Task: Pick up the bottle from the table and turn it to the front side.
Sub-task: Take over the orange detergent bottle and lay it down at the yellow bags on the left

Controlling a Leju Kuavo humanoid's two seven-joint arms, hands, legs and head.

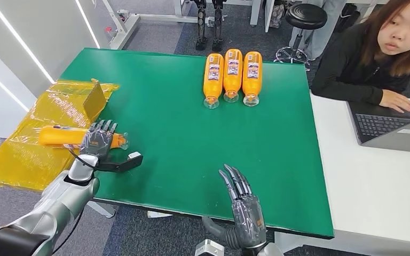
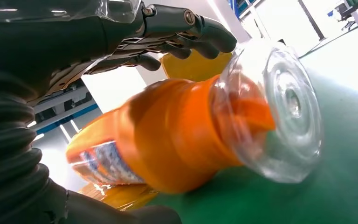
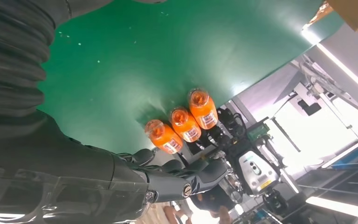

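An orange bottle [image 1: 58, 136] with a clear cap lies on its side at the table's left edge, its body on a yellow plastic bag [image 1: 37, 128]. My left hand [image 1: 99, 141] sits over its neck end, fingers [image 2: 200, 32] arched above the orange bottle [image 2: 168, 135] with a gap showing, thumb [image 2: 121, 214] below it. The bottle rests on the green table [image 1: 171, 133]. My right hand [image 1: 241, 205] hovers at the table's front edge, fingers straight and apart, holding nothing. The right wrist view shows that right hand [image 3: 168, 182].
Three more orange bottles [image 1: 233, 76] lie side by side at the back of the table, caps toward me. A cardboard flap [image 1: 93, 98] stands on the yellow bag. A person [image 1: 373, 48] sits at a white desk on the right with a laptop [image 1: 395, 125].
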